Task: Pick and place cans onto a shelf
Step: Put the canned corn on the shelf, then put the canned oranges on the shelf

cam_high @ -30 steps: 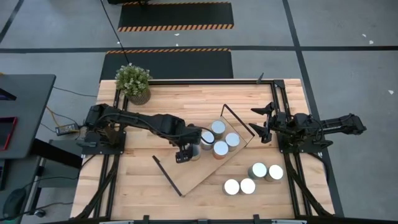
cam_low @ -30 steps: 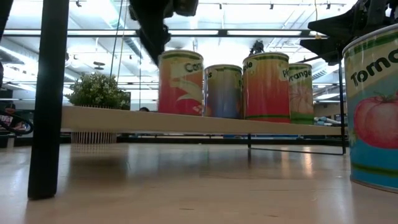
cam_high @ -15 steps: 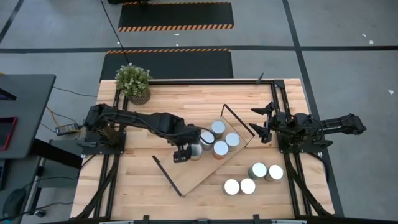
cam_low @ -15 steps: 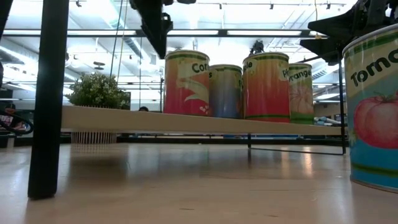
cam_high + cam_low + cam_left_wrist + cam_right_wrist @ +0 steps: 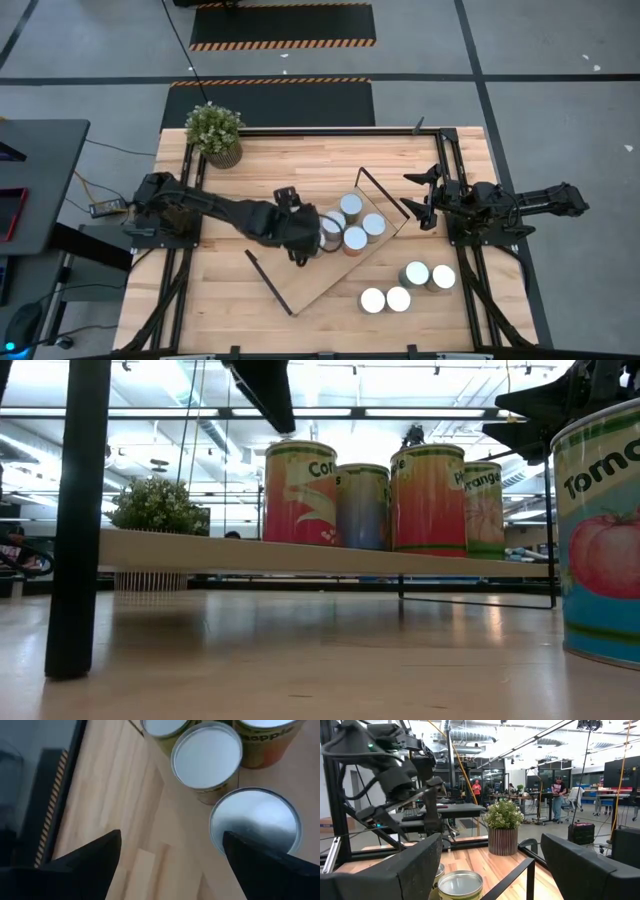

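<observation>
Five cans [image 5: 352, 222] stand upright in a cluster on the light-wood shelf [image 5: 300, 285], which lies slantwise mid-table. In the low view four of them stand in a row [image 5: 390, 505] on the board. My left gripper [image 5: 303, 250] hovers open and empty above the shelf, just beside the cluster. In its wrist view [image 5: 172, 834] the nearest silver can top [image 5: 252, 817] lies below its fingers. Several more cans [image 5: 415, 273] stand on the tabletop at the near right. My right gripper [image 5: 420, 200] waits open and empty at the table's right side, by the shelf's far wire frame.
A potted plant [image 5: 214, 133] stands at the far left corner. A tomato can [image 5: 600, 530] stands on the table close to the low camera. The shelf's black wire frames [image 5: 380, 190] rise at its two short ends. Bare board lies at the shelf's near-left part.
My left gripper has gone up from beside the red-and-yellow can and now hangs above the cans' tops. That can shifted a little along the shelf about a second ago and has stood still since.
</observation>
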You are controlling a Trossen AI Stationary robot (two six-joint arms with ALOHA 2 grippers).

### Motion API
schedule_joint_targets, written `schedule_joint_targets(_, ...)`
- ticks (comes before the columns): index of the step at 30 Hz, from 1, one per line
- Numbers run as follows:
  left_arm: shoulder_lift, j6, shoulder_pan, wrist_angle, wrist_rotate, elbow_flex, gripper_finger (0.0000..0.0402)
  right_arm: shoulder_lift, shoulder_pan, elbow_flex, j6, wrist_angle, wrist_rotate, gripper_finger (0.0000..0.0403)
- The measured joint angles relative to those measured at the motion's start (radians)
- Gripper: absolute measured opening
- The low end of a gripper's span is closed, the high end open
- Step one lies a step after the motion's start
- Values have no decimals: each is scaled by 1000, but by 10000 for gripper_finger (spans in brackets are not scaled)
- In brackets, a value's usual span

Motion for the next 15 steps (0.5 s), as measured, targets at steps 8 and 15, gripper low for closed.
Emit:
schedule_joint_targets(8, -97, 258, 8, 152, -20, -57, 355, 0, 0, 0, 0, 2, -3, 347)
schedule_joint_targets(15, -249, 505, 43, 411, 120, -255, 355, 0, 0, 0, 0, 3, -2, 347)
